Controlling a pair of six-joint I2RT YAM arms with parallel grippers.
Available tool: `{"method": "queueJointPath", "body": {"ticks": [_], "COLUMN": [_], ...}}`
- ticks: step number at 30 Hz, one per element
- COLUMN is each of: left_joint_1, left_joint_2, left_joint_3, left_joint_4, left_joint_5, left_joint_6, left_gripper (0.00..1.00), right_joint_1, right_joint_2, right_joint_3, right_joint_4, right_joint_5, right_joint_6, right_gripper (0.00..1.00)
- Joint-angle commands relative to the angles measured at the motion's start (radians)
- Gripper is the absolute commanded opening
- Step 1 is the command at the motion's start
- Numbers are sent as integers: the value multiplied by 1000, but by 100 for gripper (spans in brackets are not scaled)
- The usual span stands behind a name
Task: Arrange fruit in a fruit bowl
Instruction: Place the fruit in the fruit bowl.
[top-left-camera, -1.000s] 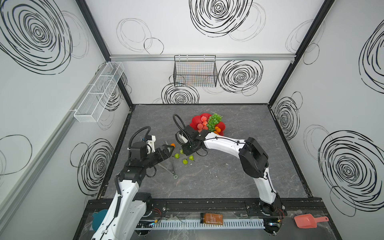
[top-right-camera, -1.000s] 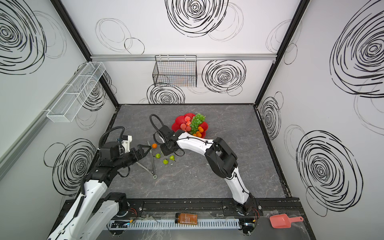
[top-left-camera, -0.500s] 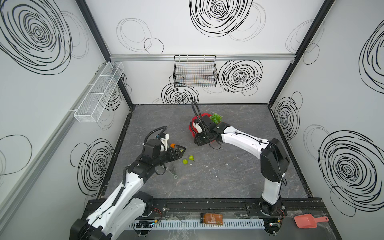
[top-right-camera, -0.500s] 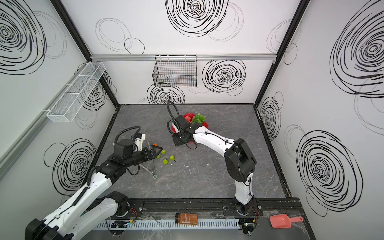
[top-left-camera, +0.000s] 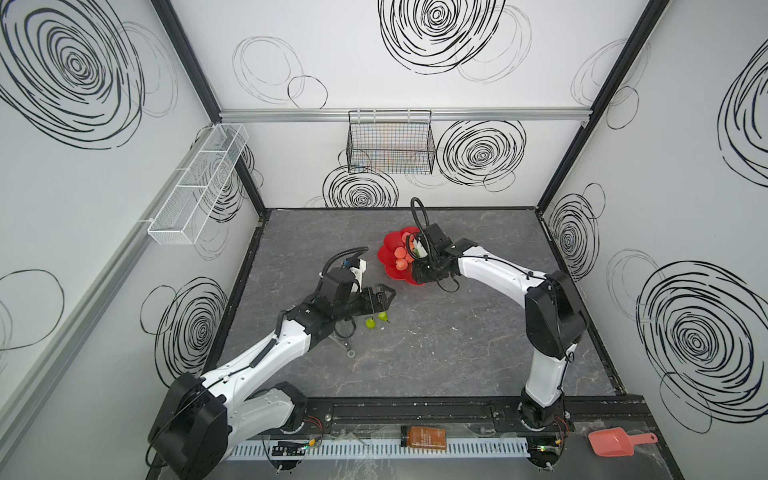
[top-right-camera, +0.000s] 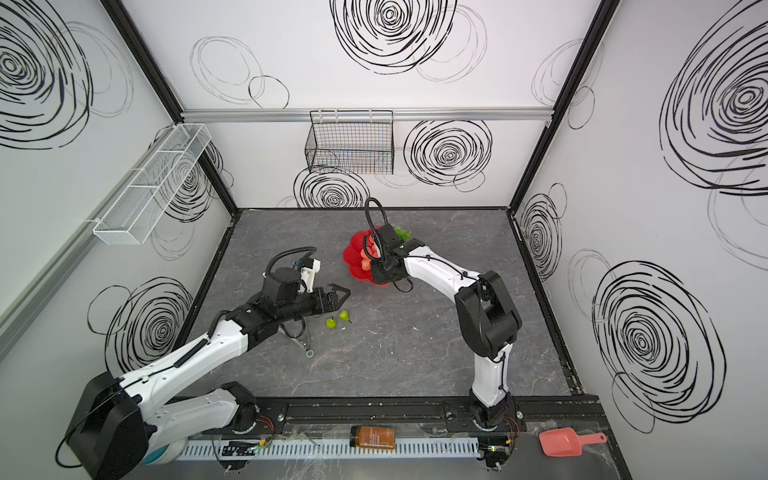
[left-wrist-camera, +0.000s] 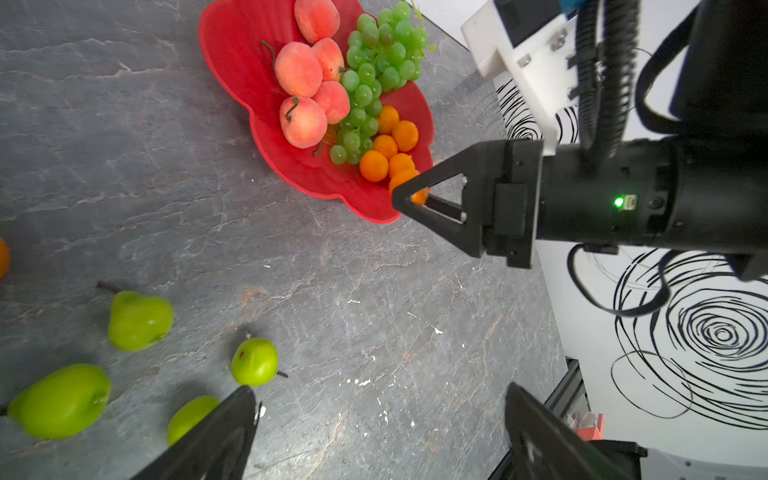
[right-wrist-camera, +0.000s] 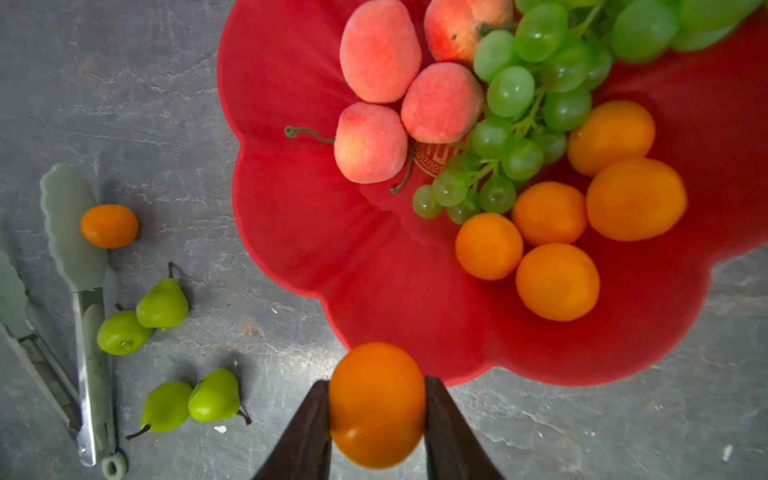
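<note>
Glossy red scalloped fruit bowl (top-left-camera: 385, 255) sits upright at 12 o'clock of the worktop (top-left-camera: 457, 353) centre, partly hidden by the right arm. Inside, a grape bunch (right-wrist-camera: 511, 91) stretches lengthwise between peaches (right-wrist-camera: 370, 143) and tangerines (right-wrist-camera: 557, 282). The right gripper (right-wrist-camera: 377, 382) fingers (right-wrist-camera: 311, 428) pinch a held tangerine (right-wrist-camera: 377, 405) by the rim. Green pears (top-left-camera: 376, 321) lie at 7 o'clock from the bowl. The left gripper (left-wrist-camera: 379, 386) fingers are spread wide, empty.

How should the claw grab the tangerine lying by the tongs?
Grip the tangerine across its round middle, coming straight down from above. It is a smooth ball, so any width works, but the tongs lie close on one side. Pinch the two free sides, in line with the tongs.
</note>
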Motion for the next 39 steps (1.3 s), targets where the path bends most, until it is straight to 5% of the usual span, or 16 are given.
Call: {"method": "queueJointPath", "body": {"ticks": [1,19,39], "left_joint_1": [-7,11,29], "left_joint_2": [38,64,48], "left_joint_3": [55,74,63], "left_joint_4": [87,71,61], "left_joint_5": [-24,-24,-12], "left_joint_6": [-5,20,26], "left_gripper": [96,96,96], "right_joint_1": [5,-3,-14], "right_joint_2": [57,264,273], "right_joint_3": [48,250,253], "right_joint_4": [-10,-81,-89], "right_joint_5": [35,116,123], "right_joint_6": [23,42,54], "right_gripper": [37,36,45]}}
